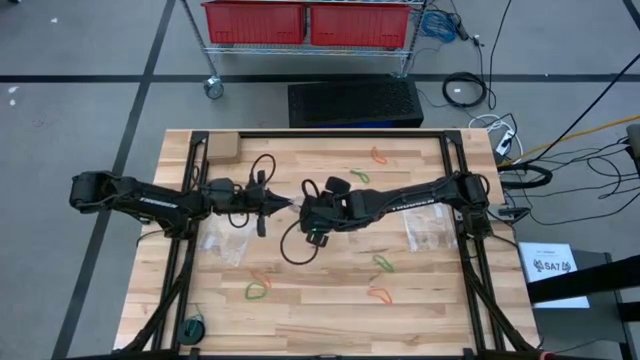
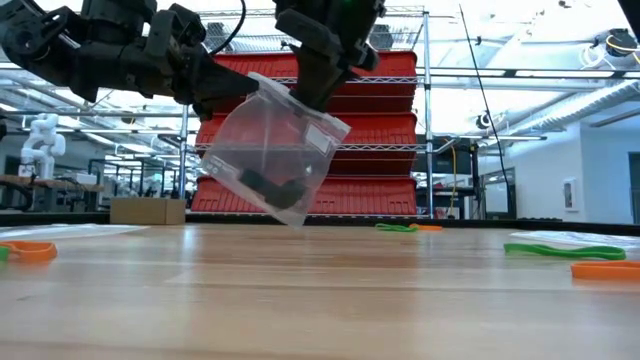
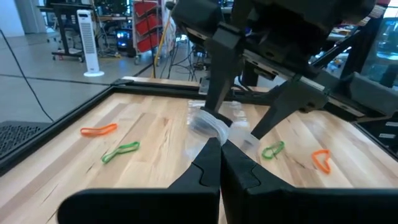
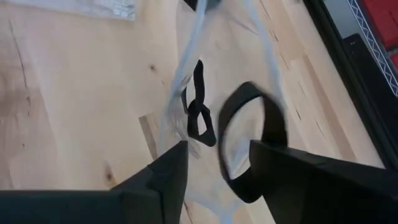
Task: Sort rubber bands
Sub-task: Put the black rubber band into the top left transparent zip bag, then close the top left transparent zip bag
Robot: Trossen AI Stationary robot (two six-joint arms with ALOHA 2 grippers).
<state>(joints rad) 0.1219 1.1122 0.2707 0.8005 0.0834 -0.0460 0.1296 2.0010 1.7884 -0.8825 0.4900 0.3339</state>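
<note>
Above the middle of the worktop [image 1: 330, 310], the left end effector [image 3: 219, 144] has its fingers together, clamped on the top edge of a clear zip bag [image 2: 262, 150] that hangs tilted in the air. The right end effector [image 4: 217, 152] stands at the bag's mouth, fingers apart. Black rubber bands [image 4: 198, 106] sit inside the bag, directly ahead of those fingers. Green bands [image 1: 383, 264] and orange bands [image 1: 379, 294] lie at 5 o'clock from the bag; others lie at 2 and 7 o'clock.
</note>
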